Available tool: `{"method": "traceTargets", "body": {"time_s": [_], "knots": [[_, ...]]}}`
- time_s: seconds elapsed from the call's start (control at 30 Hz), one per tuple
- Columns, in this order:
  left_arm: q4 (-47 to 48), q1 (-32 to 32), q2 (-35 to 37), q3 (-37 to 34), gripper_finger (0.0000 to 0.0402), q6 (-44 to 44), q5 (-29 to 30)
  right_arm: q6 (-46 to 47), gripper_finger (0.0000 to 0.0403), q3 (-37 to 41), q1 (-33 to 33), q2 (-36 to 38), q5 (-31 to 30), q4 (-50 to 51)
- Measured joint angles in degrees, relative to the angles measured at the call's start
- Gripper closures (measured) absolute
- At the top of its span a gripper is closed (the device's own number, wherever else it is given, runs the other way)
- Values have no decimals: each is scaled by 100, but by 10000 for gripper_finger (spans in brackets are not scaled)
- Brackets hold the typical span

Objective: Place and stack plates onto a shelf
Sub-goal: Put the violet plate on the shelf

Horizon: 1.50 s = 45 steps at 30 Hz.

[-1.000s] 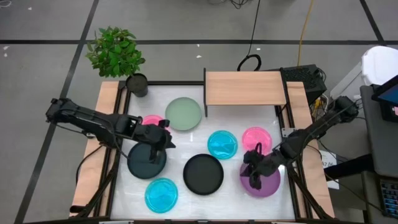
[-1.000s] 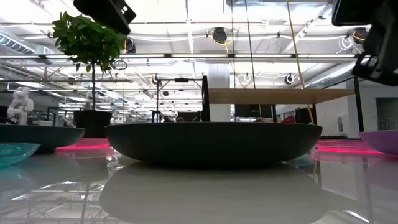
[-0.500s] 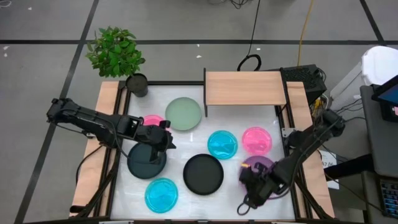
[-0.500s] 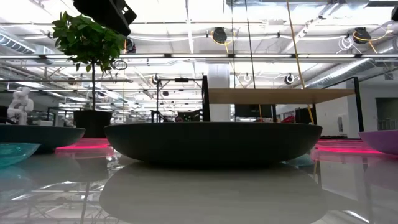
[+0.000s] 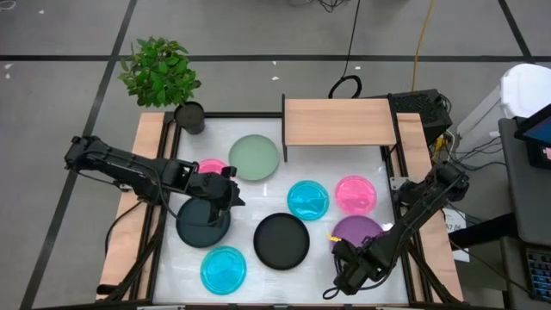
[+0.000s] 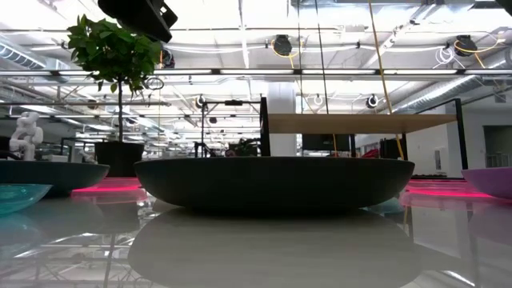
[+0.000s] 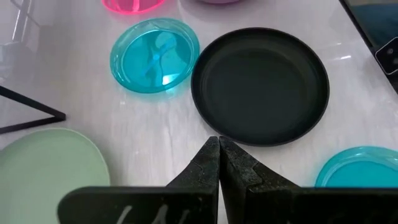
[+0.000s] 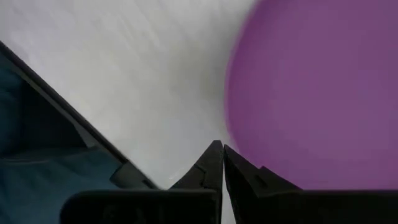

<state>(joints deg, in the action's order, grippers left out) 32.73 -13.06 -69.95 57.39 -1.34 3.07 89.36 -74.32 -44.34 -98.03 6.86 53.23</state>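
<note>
Lengthwise, shelf (image 5: 339, 121) runs along table's far edge.

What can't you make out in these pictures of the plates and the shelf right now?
- High view: the black plate on the left is partly covered by the left hand, and so is a pink plate.
- Low view: the middle black plate spans the middle of the frame, hiding most other plates and the shelf underside supports.
- Right wrist view: the purple plate is blurred and cut off by the edge.
- Whether anything lies on the shelf's far side: low view cannot tell.
</note>
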Motion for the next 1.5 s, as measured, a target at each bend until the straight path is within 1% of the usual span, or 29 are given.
{"method": "traceTargets", "body": {"time_s": [0.17,0.27,0.33,0.43,0.47,0.6,0.77,0.87,0.93,1.0,1.13,1.3,1.5], "knots": [[-2,0,0,0,398,-21,0,199,403,0,0,-170,503,-15],[-3,0,0,0,398,-31,0,203,403,0,2,-247,674,-44],[-4,0,0,0,398,-30,0,233,403,0,4,-253,577,-51],[-4,0,0,0,398,-7,0,275,398,0,30,-244,81,-79],[-4,0,0,0,398,-7,0,257,394,0,40,-244,8,-90],[-5,0,0,0,398,-5,0,174,354,2,55,-246,-122,-134],[-43,0,0,0,398,-1,2,351,277,2,80,-246,-135,-124],[-208,0,0,0,398,-1,2,405,236,2,87,-246,-408,-106],[-340,0,0,0,398,-4,2,333,217,2,99,-246,-546,-111],[-455,0,0,0,398,-25,2,269,207,2,101,-246,-553,-77],[-579,0,0,0,398,-31,3,-3,205,4,103,-389,-381,-42],[-597,0,2,0,398,-33,3,-469,220,9,110,-685,59,-23],[-597,0,2,0,398,-53,4,-610,251,11,116,-788,41,3]]}}
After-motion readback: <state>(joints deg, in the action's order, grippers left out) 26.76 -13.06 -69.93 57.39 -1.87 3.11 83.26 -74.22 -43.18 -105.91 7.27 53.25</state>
